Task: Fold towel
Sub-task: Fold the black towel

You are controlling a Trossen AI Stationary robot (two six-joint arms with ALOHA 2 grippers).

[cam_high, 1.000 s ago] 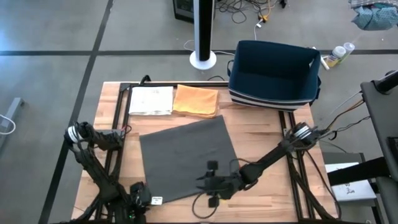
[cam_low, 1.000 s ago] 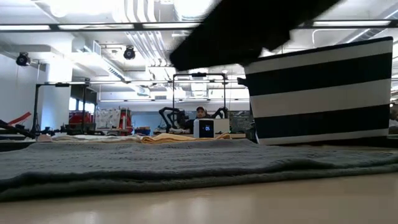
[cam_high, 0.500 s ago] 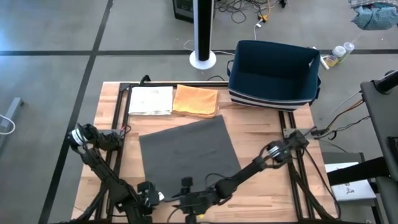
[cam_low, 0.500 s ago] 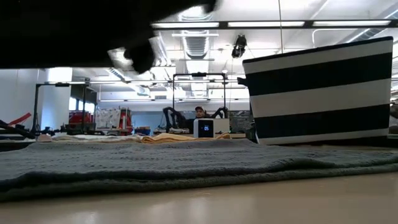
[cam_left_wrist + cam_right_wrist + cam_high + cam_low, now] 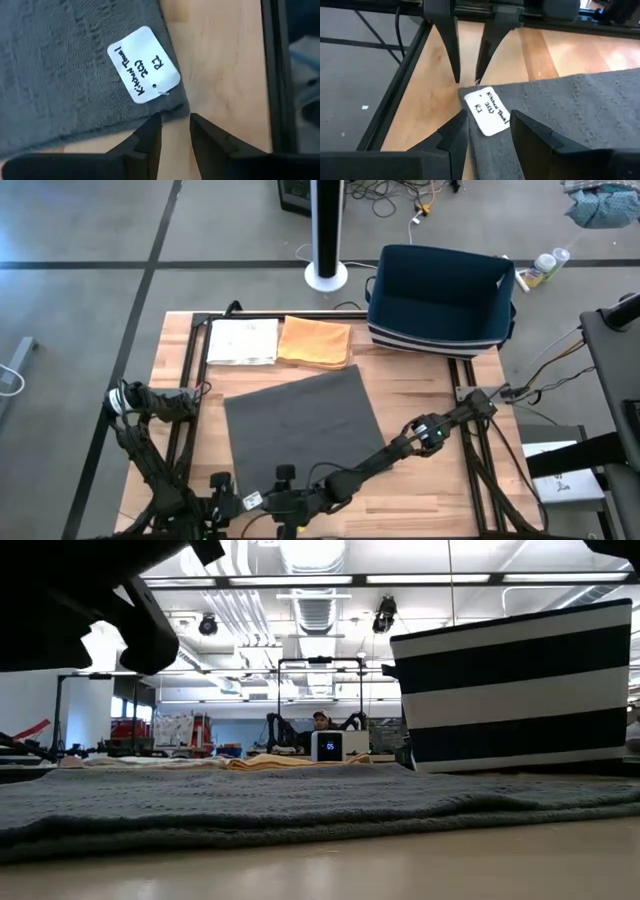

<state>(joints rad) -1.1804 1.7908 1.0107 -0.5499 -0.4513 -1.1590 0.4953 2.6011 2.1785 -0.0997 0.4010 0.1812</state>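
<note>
Jaws of both the left gripper (image 5: 175,120) and right gripper (image 5: 489,120) parted, empty, at grey towel's (image 5: 300,430) tagged (image 5: 144,65) corner, striped bin (image 5: 440,300) contents not discernible.

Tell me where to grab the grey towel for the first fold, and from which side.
Grip the grey towel at its near corner carrying the white tag. It lies flat, so come in low from the table's front edge, one finger sliding under the hem. The left gripper and right gripper, both open, already flank that corner.
</note>
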